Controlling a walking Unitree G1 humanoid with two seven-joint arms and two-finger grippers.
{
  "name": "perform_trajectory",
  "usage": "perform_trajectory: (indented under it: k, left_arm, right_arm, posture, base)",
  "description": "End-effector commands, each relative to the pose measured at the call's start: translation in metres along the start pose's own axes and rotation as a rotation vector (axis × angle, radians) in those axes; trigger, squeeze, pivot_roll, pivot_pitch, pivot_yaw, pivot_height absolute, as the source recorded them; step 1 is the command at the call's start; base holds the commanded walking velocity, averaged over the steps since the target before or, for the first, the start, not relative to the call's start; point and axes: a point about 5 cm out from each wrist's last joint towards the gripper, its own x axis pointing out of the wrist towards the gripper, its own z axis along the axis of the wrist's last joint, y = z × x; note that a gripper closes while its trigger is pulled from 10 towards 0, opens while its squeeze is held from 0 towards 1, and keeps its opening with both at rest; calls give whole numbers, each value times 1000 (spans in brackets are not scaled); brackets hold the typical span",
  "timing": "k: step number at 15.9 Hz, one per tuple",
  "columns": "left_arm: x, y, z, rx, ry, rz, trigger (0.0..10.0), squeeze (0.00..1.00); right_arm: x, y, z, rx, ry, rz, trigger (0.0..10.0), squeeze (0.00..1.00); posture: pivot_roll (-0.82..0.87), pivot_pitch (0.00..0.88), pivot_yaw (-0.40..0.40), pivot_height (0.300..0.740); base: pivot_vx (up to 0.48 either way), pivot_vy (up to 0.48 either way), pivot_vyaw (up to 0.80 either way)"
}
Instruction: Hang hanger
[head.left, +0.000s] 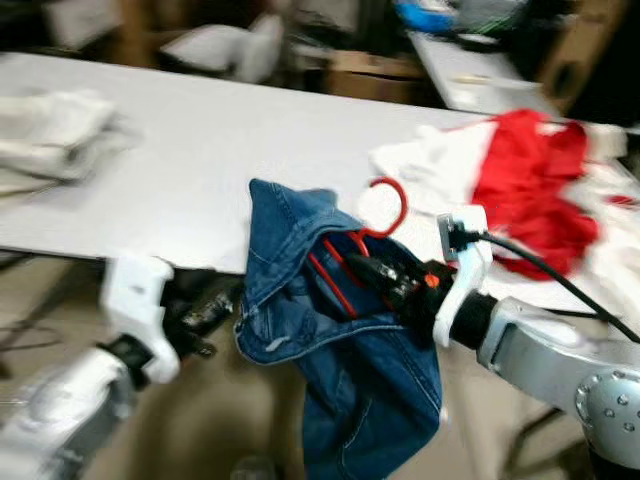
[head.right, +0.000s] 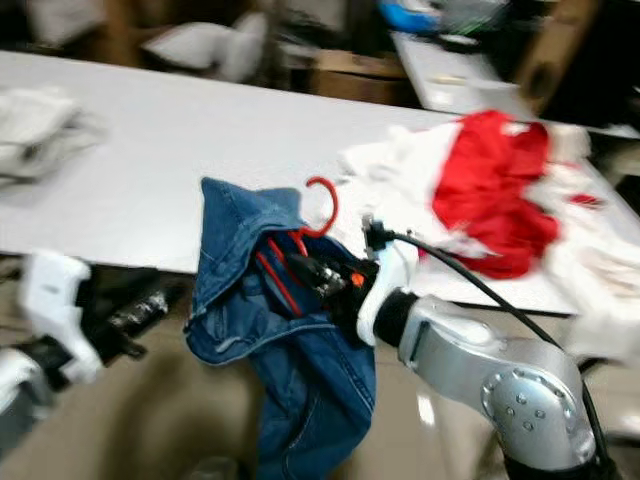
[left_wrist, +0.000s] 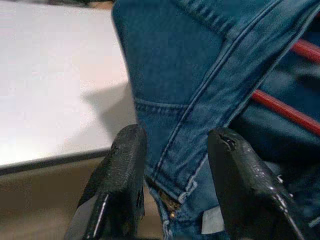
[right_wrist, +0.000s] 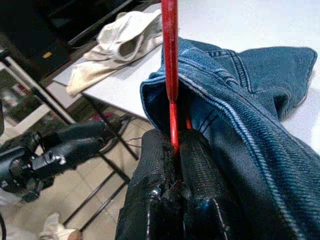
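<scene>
A red plastic hanger (head.left: 385, 215) carries a blue denim garment (head.left: 340, 370) that droops off the front edge of the white table (head.left: 200, 170). My right gripper (head.left: 375, 270) is shut on the hanger; in the right wrist view its fingers (right_wrist: 170, 165) pinch the red hanger bar (right_wrist: 170, 60). My left gripper (head.left: 210, 320) sits just left of the denim, below the table edge. In the left wrist view its fingers (left_wrist: 125, 170) stand open on either side of a denim hem (left_wrist: 200, 125), not closed on it.
A heap of red (head.left: 535, 185) and white (head.left: 430, 165) clothes lies on the table's right side. A pale folded cloth (head.left: 50, 135) rests at the far left. Boxes and clutter stand beyond the table. Floor lies below the front edge.
</scene>
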Motion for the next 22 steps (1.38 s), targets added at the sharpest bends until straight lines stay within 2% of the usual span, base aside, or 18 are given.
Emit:
perform_trajectory:
  k: [1,3,6,8,10,12,13,14,15,16,17,18,21,22]
  left_arm:
    - [6,0,-7,20,22,49,10000,0]
    - [15,-2,-13,42,40,46,10000,0]
    - [29,-2,-9,39,0,87,10000,0]
    - [31,-5,-8,36,-20,118,10000,0]
    - [33,0,-8,27,-63,196,10000,0]
    - [39,-1,-10,21,-76,199,10000,0]
    - [41,-2,-8,37,-103,209,10000,184]
    - [42,1,-5,80,-120,252,10000,169]
    - [44,4,-4,77,-118,271,10000,125]
    - [44,3,-4,61,-104,234,10000,0]
    - [44,-2,-4,49,-74,116,10000,0]
    - [45,-2,-4,55,-86,114,10000,0]
    - [49,-6,-7,64,-87,127,10000,0]
    - [50,-4,-7,85,-78,157,10000,0]
  right_arm:
    - [-5,-4,-2,-31,-6,-35,10000,0]
    - [-7,-10,-12,-12,23,-85,10000,0]
    - [-12,-20,-18,-58,30,-143,10000,0]
    - [-10,-27,-21,-71,1,-184,10000,0]
    - [-8,-31,-21,-106,-7,-210,10000,0]
    - [-9,-31,-18,-132,-27,-218,10000,0]
    - [-12,-28,-16,-148,-37,-203,10000,0]
    - [-13,-25,-14,-190,-42,-194,10000,0]
    - [-14,-23,-14,-164,-55,-184,10000,0]
    - [-14,-22,-14,-145,-62,-171,10000,0]
    - [-15,-22,-16,-130,-63,-174,10000,0]
    - [-14,-25,-19,-99,-60,-186,10000,0]
    - [-13,-35,-26,-97,-46,-225,10000,0]
    - [-14,-44,-28,-55,-73,-286,10000,0]
  posture:
    - [85,0,-17,740]
    - [67,0,-18,740]
    - [65,0,-50,740]
    - [83,0,-74,740]
    - [75,0,-56,740]
    - [58,0,-44,740]
    - [57,0,-39,740]
    - [58,0,-35,740]
    - [55,0,-28,740]
    - [52,0,-25,740]
    - [52,0,-26,740]
    - [54,0,-29,740]
    - [54,0,-29,740]
    - [64,0,-46,740]
  base:
    - [0,0,800]
    - [0,0,800]
    - [0,0,800]
    - [0,0,800]
    - [0,0,800]
    - [0,0,800]
    - [0,0,800]
    - [0,0,800]
    - [0,0,800]
    - [0,0,800]
    - [0,0,800]
    - [0,0,800]
    - [0,0,800]
    - [0,0,800]
